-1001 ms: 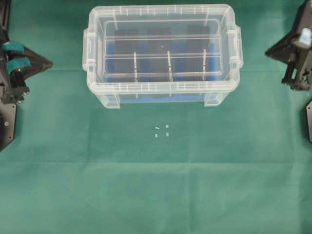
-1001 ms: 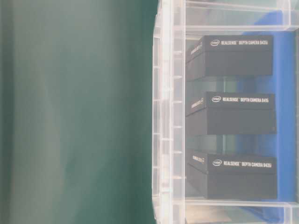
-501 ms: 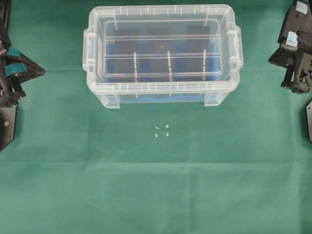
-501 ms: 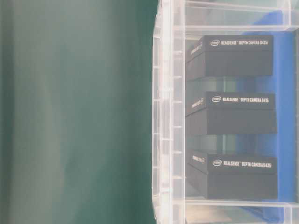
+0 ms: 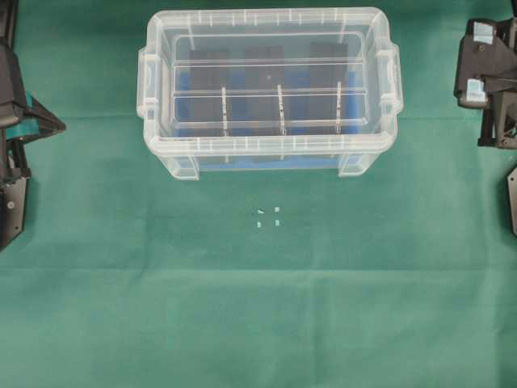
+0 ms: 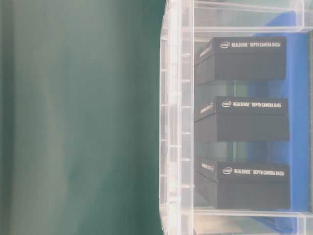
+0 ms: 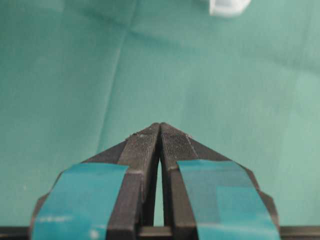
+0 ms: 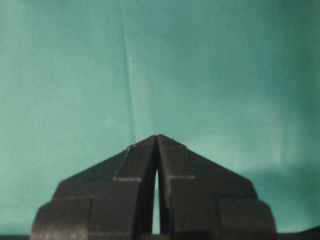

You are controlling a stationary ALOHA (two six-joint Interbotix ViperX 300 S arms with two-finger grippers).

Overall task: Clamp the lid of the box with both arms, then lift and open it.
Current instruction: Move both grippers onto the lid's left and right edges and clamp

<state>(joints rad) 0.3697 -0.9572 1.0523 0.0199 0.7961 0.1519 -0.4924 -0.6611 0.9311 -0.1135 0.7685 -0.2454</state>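
The box (image 5: 266, 155), a deep clear tub, stands at the back middle of the green cloth, with a blue liner and three black packs (image 6: 249, 120) inside. The lid (image 5: 266, 77) lies flat on top of it. My left gripper (image 5: 60, 125), with teal tape, is shut at the far left and points toward the box from well away. In the left wrist view the left gripper (image 7: 160, 125) holds nothing, and a clear corner of the box (image 7: 227, 6) shows at the top. My right gripper (image 5: 464, 81) sits at the far right, apart from the box. The right gripper (image 8: 157, 136) is shut over bare cloth.
Several small white marks (image 5: 268, 217) lie on the cloth in front of the box. Black arm bases stand at the left edge (image 5: 11, 206) and the right edge (image 5: 511, 198). The table-level view shows the box wall (image 6: 176, 122) close up.
The left arm has drawn back toward the outer edge. The left gripper's tip slid left; the right one turned almost in place. Box and lid have not moved.
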